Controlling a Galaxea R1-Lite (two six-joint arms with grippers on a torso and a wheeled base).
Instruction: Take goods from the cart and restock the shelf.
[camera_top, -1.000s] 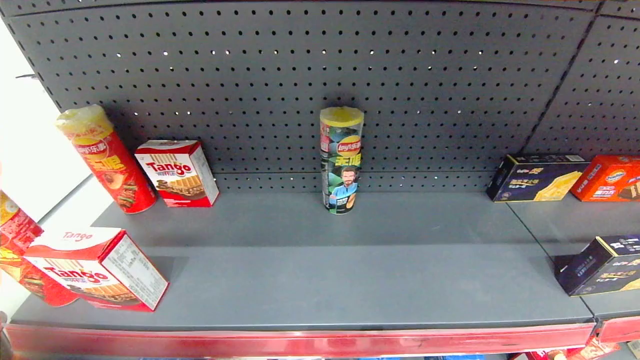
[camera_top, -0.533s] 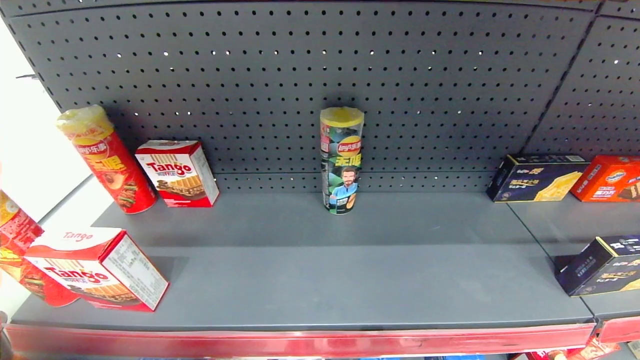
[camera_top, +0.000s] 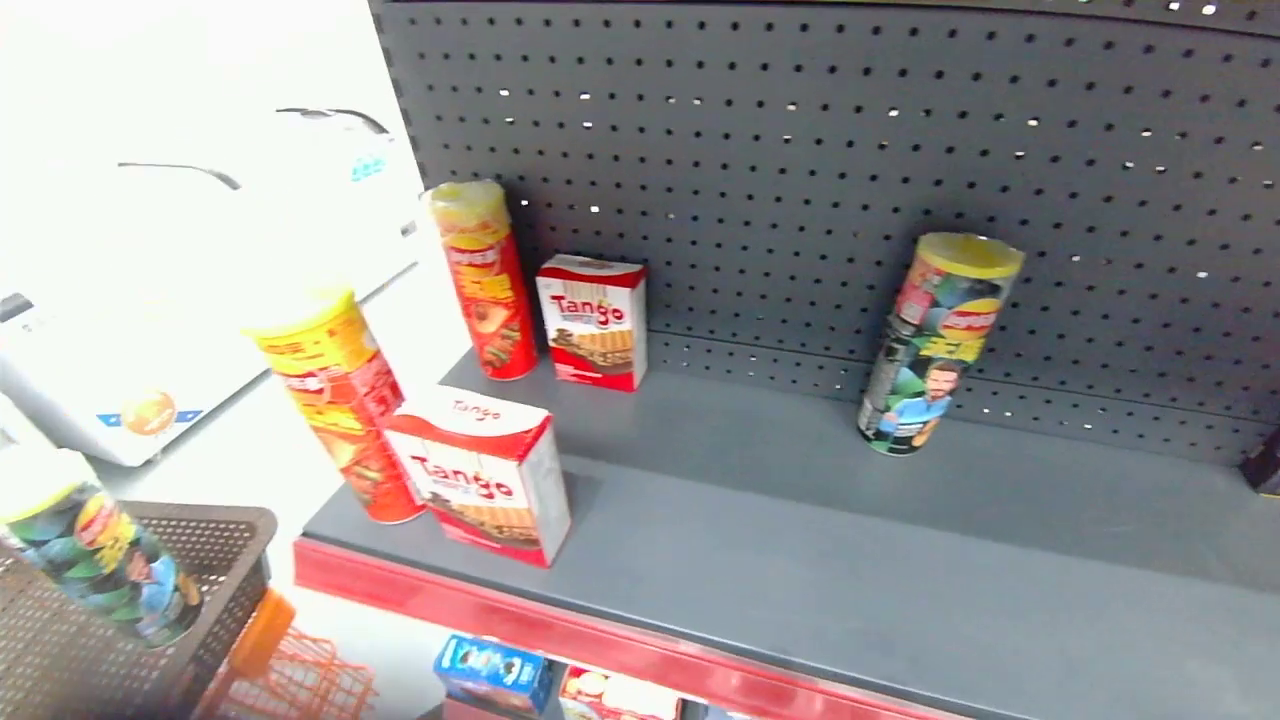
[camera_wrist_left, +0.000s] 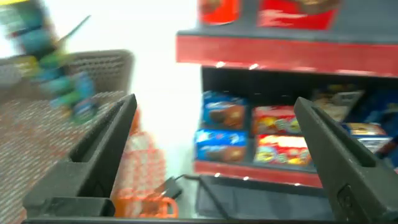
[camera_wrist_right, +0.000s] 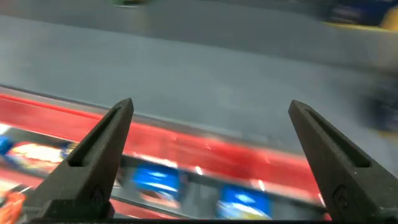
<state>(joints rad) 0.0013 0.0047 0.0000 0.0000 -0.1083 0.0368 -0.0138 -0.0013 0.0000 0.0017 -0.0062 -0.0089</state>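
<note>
Your left gripper (camera_wrist_left: 214, 106) is spread wide and holds nothing. Past its fingers you see biscuit packs (camera_wrist_left: 221, 127) on the lower shelf level. Your right gripper (camera_wrist_right: 211, 106) is spread wide too, also empty, and faces the red front edge (camera_wrist_right: 186, 134) of the shelf.

In the head view, the brown cart basket (camera_top: 225, 560) sits at the lower left of the frame with 1 green chip can (camera_top: 95, 560) inside it. The grey shelf board (camera_top: 800, 560) fills the centre and right.

At the left front of the board, the front red chip can (camera_top: 340, 400) stands just beside the front wafer box (camera_top: 485, 475); you cannot tell whether they touch. Behind these 2, against the pegboard (camera_top: 800, 150), the back red chip can (camera_top: 485, 285) and the back wafer box (camera_top: 593, 320) stand just beside each other.

The shelved green can (camera_top: 940, 345) stands alone at the centre right of the frame. It is close to the pegboard and well apart from the other goods.
</note>
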